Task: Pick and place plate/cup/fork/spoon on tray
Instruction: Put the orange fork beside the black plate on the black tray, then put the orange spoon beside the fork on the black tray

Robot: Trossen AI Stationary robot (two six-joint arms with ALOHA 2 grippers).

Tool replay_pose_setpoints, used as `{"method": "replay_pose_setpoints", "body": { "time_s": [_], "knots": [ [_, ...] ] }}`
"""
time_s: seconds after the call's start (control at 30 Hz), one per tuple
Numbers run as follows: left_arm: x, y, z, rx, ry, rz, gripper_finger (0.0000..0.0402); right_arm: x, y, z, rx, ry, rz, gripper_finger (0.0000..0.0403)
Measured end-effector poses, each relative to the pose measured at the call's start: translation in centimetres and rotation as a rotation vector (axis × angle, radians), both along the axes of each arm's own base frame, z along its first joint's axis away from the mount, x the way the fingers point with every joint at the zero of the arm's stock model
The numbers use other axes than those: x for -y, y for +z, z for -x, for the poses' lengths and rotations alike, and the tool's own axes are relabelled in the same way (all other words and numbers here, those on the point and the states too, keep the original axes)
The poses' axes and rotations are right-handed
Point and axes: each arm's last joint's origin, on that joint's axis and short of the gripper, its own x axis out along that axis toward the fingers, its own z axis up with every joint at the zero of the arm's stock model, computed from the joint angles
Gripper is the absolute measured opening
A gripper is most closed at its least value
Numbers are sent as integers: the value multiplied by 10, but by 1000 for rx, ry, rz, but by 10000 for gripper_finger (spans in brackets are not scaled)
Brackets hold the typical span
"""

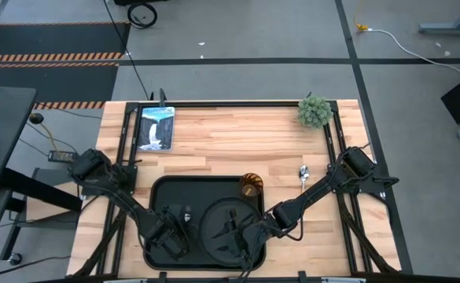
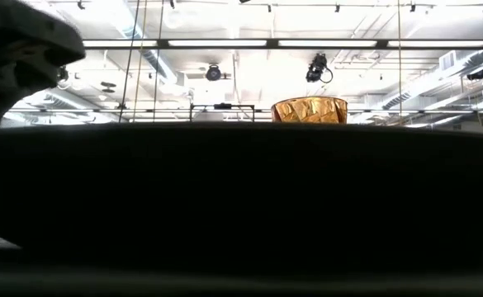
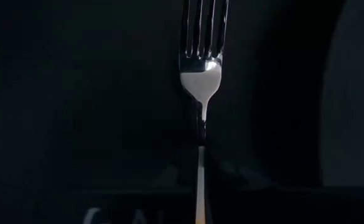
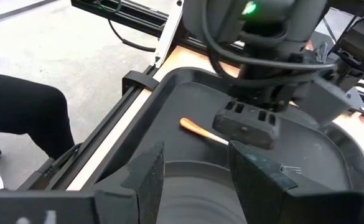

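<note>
The black tray [image 1: 156, 196] lies at the table's near middle. The round black plate [image 1: 214, 222] lies on its right half, and the amber cup [image 1: 251, 185] stands in its far right corner. My left gripper [image 1: 178, 217] is low over the tray's left half, shut on the fork [image 3: 201, 68]. My right gripper [image 4: 197, 180] is open just over the plate [image 4: 194, 196], both fingers inside its rim; I cannot tell whether they touch it. The spoon [image 1: 303, 174] lies on the wood to the right of the tray. My left gripper has the fork by its handle, about midway along [image 3: 200, 177], between its two fingers, which come from above and lie across it. The orange handle end [image 4: 197, 129] and the tines [image 4: 290, 168] stick out on either side. The fork is level, low over the tray floor; I cannot tell whether it rests on it.
A small green plant [image 1: 314, 111] stands at the table's far right, and a framed picture [image 1: 156, 128] lies at the far left. In the low view the tray's dark wall [image 2: 241, 206] fills most of the frame. Bare wood lies beyond the tray.
</note>
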Motion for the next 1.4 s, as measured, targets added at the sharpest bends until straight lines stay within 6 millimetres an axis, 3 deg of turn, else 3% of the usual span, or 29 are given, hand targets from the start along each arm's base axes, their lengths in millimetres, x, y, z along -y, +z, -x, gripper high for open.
{"method": "replay_pose_setpoints", "body": {
  "time_s": [0.2, 0.57, 0.87, 1.07, 1.2, 1.4],
  "knots": [
    [3, -6, 1, 8, 25, -25, 21, 0, 0, 0, 2, 3, 5, 183],
    [2, -6, 1, 5, 17, -39, 87, 0, 0, 0, -2, 2, 6, 183],
    [2, 0, 5, 0, -41, -45, 99, 7, -4, 12, -159, -18, 60, 183],
    [2, 16, 2, 56, -164, -133, 90, 1, 10, 37, -259, -17, 82, 183],
    [10, 35, -8, 101, -382, -233, 89, -4, 18, 61, -324, -54, 107, 183],
    [21, 63, -22, 170, -683, -383, 89, 11, 22, 108, -495, -295, 78, 183]
  ]
}}
